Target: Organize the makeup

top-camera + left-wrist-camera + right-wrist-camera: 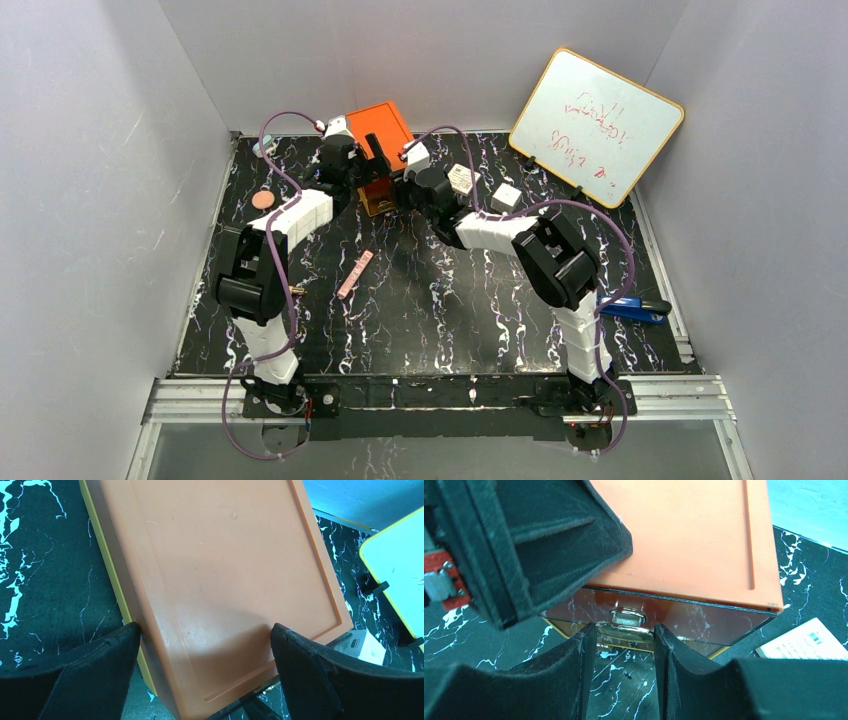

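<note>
Marbled table (450, 300), orange box (385, 122), right hand (624, 639) gripping drawer handle (621, 630)

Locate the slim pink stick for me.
In the top view, the slim pink stick lies flat on the black table, left of centre, in front of the orange box and just right of the left arm.

Lab test booth — grey partition walls (100, 150), black marbled table (450, 300), aluminium rail (190, 400), whiteboard (600, 125)

I see clear table around the pink stick (355, 274) at centre. The orange box (385, 120) is hemmed in: left gripper (205, 630) spread wide over its lid, right gripper (625, 630) pinching its metal pull (628, 616); whiteboard (597, 125) blocks far right
</note>
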Robot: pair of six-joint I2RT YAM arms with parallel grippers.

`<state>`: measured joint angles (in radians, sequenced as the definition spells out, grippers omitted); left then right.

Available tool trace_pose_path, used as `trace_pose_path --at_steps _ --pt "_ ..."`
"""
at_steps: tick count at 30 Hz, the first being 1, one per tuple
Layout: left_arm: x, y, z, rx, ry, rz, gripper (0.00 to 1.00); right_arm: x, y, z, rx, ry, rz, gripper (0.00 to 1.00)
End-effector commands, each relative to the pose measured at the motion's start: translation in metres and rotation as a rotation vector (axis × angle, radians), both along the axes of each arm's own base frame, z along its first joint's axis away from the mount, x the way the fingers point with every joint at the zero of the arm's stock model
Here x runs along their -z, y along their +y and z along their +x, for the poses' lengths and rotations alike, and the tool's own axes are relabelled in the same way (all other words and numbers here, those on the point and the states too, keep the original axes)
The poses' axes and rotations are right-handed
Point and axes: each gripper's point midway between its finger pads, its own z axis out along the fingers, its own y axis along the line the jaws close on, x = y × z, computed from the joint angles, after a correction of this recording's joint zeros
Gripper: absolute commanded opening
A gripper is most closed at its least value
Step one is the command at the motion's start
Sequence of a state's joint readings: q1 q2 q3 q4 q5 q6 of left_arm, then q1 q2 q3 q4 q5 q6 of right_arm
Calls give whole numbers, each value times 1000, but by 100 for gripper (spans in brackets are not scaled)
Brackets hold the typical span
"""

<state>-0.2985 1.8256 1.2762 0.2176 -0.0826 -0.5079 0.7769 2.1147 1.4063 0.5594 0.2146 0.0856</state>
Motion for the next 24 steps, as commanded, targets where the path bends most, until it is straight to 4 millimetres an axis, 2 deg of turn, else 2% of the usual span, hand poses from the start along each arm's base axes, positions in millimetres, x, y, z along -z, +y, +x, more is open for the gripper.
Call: trace_pose_path --at_steps 1,12,19,24 --pt "33 -7 -13 46 103 54 98 -16 -11 -15 9 -25 18 1" --pt "40 -7 -11 47 120 56 98 -5 -41 -46 46 7 -15 1" --pt "45 -8 -10 48 128 57 98 6 -59 -80 60 56 -27 1" --pt "47 -10 -10 52 133 53 98 11 -66 -97 62 68 -53 1"
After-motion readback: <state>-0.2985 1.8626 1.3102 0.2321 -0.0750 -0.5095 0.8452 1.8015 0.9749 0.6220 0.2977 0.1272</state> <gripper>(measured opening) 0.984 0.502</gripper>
